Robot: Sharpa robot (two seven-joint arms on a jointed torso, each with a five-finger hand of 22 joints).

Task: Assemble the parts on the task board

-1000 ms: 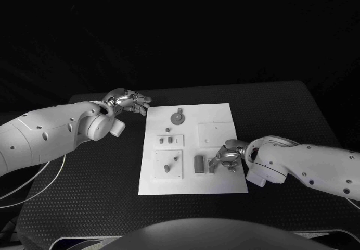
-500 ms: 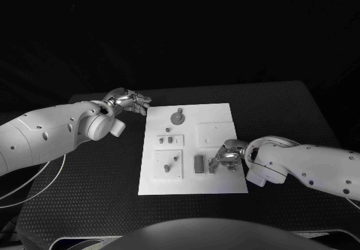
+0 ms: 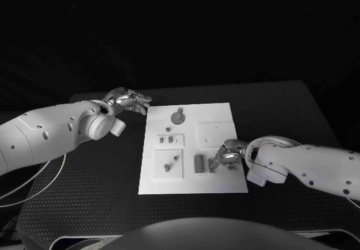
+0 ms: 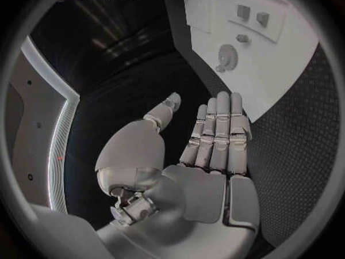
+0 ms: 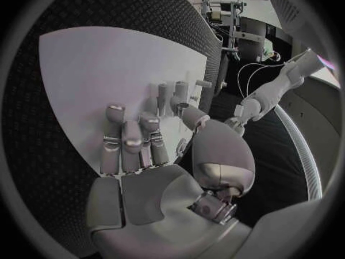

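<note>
The right robot hand (image 3: 227, 156) is hovering over the task board's (image 3: 217, 185) near right part, fingers loosely curled, holding nothing I can see, beside a grey block part (image 3: 198, 163). It should approach slowly and pinch squarely. The left robot hand (image 3: 129, 101) is hovering spread and empty off the board's far corner above the surface (image 3: 285, 104).

Task board (image 3: 225, 112): centre of the frame, flat on the tabletop (image 3: 300, 114).
Left hand (image 3: 129, 101): just beside the board's upper-left corner, over the tabletop.
Right hand (image 3: 227, 156): over the board's lower-right part.
Parts (image 3: 198, 163): on the board, just left of the right hand.
</note>
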